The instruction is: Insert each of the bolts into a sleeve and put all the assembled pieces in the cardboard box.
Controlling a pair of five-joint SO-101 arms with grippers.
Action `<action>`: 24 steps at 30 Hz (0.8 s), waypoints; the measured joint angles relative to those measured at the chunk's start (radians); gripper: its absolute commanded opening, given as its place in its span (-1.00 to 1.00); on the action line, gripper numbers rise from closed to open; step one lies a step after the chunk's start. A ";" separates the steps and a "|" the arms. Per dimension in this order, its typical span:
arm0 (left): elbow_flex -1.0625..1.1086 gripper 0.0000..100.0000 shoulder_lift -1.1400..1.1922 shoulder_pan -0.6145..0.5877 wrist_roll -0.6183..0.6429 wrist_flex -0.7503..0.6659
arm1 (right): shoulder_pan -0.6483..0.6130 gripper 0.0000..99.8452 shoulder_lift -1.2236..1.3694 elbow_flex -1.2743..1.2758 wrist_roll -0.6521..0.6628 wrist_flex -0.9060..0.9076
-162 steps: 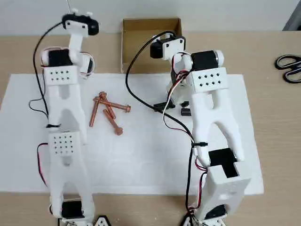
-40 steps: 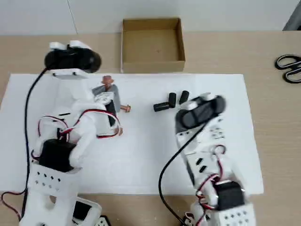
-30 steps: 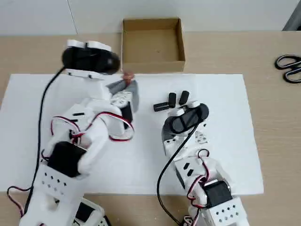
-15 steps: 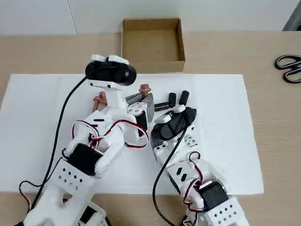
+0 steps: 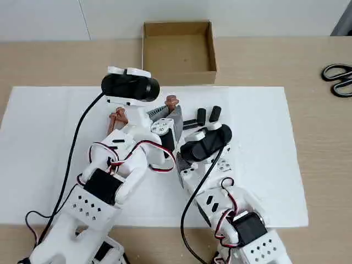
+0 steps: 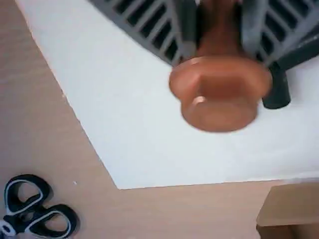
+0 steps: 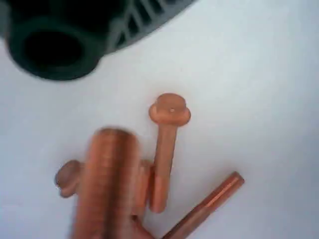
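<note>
The left tool [image 6: 214, 27] is closed on a copper bolt [image 6: 219, 92], gripping the shank just behind the flanged head, which points up and away from the arm. In the high view this bolt [image 5: 171, 101] hangs over the middle of the white sheet [image 5: 44, 137], just short of the cardboard box [image 5: 179, 74]. The right tool [image 7: 65, 22] sits right beside it, pinching a black sleeve [image 7: 52, 47] whose open bore faces the wrist camera; the held bolt's threaded end shows blurred close by. Three loose sleeves [image 5: 201, 116] lie on the sheet near both tools. The loose bolts [image 7: 167, 144] lie in a small heap on the sheet, partly behind the left arm. Scissors [image 5: 338, 77] rest on the bare wooden surface [image 5: 319, 165], well apart from the sheet.
</note>
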 measured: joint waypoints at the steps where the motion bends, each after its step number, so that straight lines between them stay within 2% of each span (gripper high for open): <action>1: 0.011 -0.99 0.000 0.000 0.000 -0.017 | 0.000 -0.99 0.000 0.000 -0.003 0.000; 9: 0.110 -0.99 0.000 0.008 0.000 -0.153 | -0.044 -0.99 0.000 0.000 -0.003 -0.002; 24: 0.117 -0.99 0.000 0.035 0.000 -0.115 | -0.051 -0.99 0.000 0.002 -0.003 -0.003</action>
